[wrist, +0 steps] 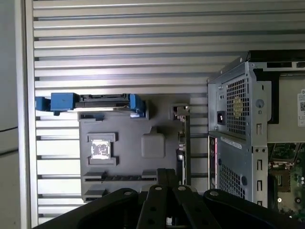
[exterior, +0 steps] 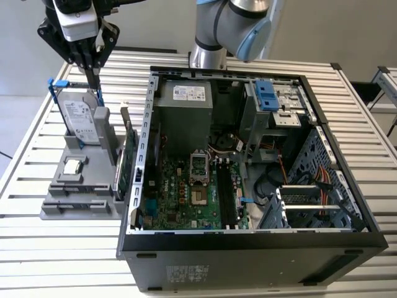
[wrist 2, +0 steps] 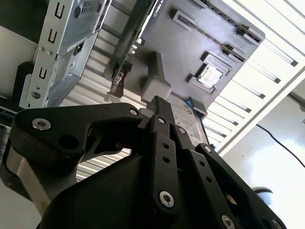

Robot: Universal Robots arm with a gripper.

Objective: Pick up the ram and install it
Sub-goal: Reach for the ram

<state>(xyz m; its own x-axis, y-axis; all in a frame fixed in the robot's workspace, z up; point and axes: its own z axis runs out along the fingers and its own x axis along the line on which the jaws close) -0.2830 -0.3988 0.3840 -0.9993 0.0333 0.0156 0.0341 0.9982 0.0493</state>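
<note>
1. The claw (exterior: 94, 77) is seen poised over the gray parts holder (exterior: 59, 208) on the worktop (exterior: 37, 248), with its fingers drawn together and nothing gripped.
2. The ram (wrist: 125, 177) is judged to be the thin stick set edge-on in the holder's long slot, not yet lifted.
3. The black memory slots (exterior: 226, 200) in the open computer case (exterior: 248, 248) look unfilled, so pickup and installation are both left.
</note>
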